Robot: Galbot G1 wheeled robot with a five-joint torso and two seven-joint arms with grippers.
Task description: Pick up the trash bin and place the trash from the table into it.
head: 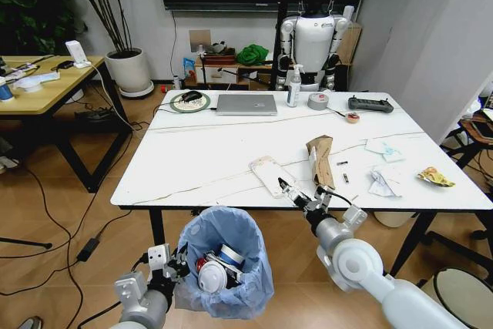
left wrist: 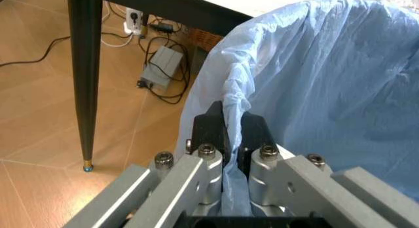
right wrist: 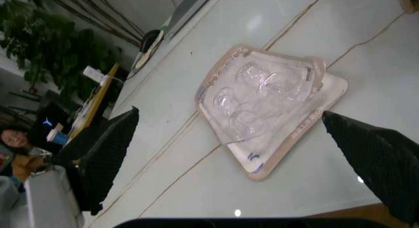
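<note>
The trash bin, lined with a crinkly light-blue plastic bag, hangs just below the near edge of the table, in front of one black table leg. The left gripper is pressed together on the bin's rim at its left side; in the left wrist view the black fingertips pinch a fold of the blue liner between them. Inside the bin lie a blue-white paper cup, a small red piece and white litter.

The right gripper hovers at the near edge of the table, to the right of the bin and above it, with its fingers spread wide. Between the two black fingertips in the right wrist view lies a clear plastic blister pack on a pale backing card, flat on the marble-look top and not touched by either tip. In the head view this pack sits just beyond the gripper.

Further along the table to the right of the pack lie a torn brown cardboard box, white papers and a yellow wrapper. At the far side of the table stand a grey laptop, a spray bottle and a grey tape roll.
</note>
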